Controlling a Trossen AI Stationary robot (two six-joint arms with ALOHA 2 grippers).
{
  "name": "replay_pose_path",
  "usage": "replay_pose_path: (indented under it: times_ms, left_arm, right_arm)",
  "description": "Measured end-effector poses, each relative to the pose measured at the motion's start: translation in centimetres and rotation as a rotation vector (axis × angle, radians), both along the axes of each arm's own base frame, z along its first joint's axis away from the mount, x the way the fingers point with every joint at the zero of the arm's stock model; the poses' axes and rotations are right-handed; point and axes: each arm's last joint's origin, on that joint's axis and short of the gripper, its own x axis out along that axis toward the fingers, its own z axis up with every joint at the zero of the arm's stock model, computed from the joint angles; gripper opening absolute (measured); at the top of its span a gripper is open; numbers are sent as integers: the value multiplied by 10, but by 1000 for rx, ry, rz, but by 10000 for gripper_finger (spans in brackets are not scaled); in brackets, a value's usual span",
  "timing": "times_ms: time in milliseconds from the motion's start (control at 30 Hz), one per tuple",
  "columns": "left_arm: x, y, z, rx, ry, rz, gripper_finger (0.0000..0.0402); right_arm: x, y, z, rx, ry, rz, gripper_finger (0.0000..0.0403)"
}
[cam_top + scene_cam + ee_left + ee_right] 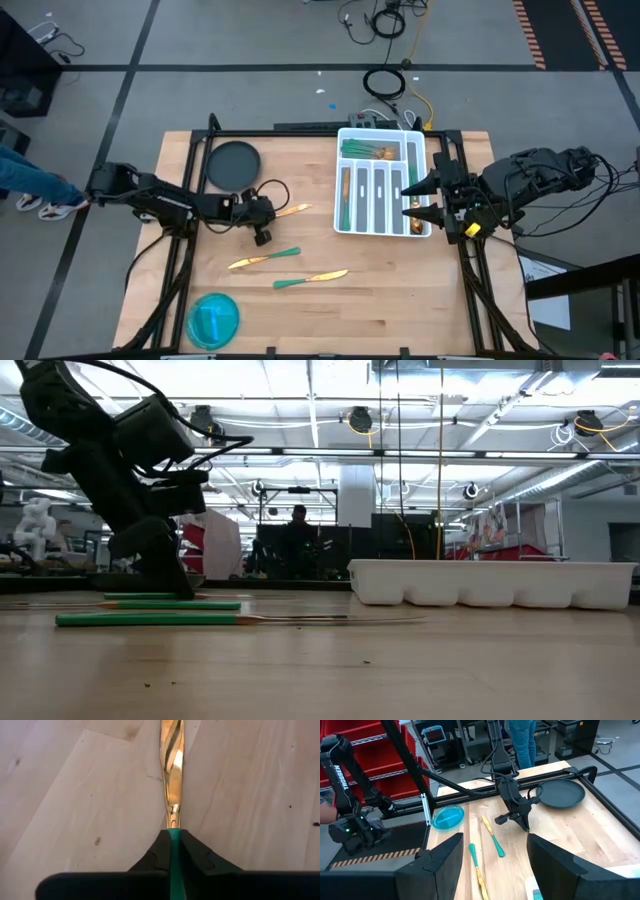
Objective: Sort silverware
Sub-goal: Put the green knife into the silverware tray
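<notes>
Your left claw point(268, 213) is clamped on the green handle of one utensil point(291, 210), low on the wood table point(300, 310); in the left wrist view the fingers point(192, 852) pinch the handle edge-on, and the gold head point(172, 765) runs straight out ahead of them, lying on the boards. Ahead of the tips, bare wood stretches to the white tray point(383, 228), well apart. Toward the table's near edge from this claw lie two loose pieces, one point(264, 259) nearer and one point(310, 279) beyond it; both are clear of the fingers. Behind the claw sits a dark plate point(232, 164), near the far-left corner. A blue dish point(214, 318) sits by the near edge, well apart. The black frame rail point(300, 134) borders the far side.

Your right claw point(421, 198) hangs over the tray's right edge, jaws apart, nothing between them. Sorted silverware point(368, 152) lies in the tray compartments just beside its tips.
</notes>
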Motion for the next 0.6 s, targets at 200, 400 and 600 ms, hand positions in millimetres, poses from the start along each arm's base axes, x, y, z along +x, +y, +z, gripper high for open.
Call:
replay_pose_path:
  times_ms: [200,400,600]
  left_arm:
    - [6,-1,15,-2,-4,1,14]
    - [11,-1,28,-5,33,14,1]
    - [19,-1,39,10,31,24,1]
  right_arm:
    - [0,0,0,-3,0,3,212]
    - [0,0,0,-14,-1,8,212]
    - [0,0,0,-22,-1,7,212]
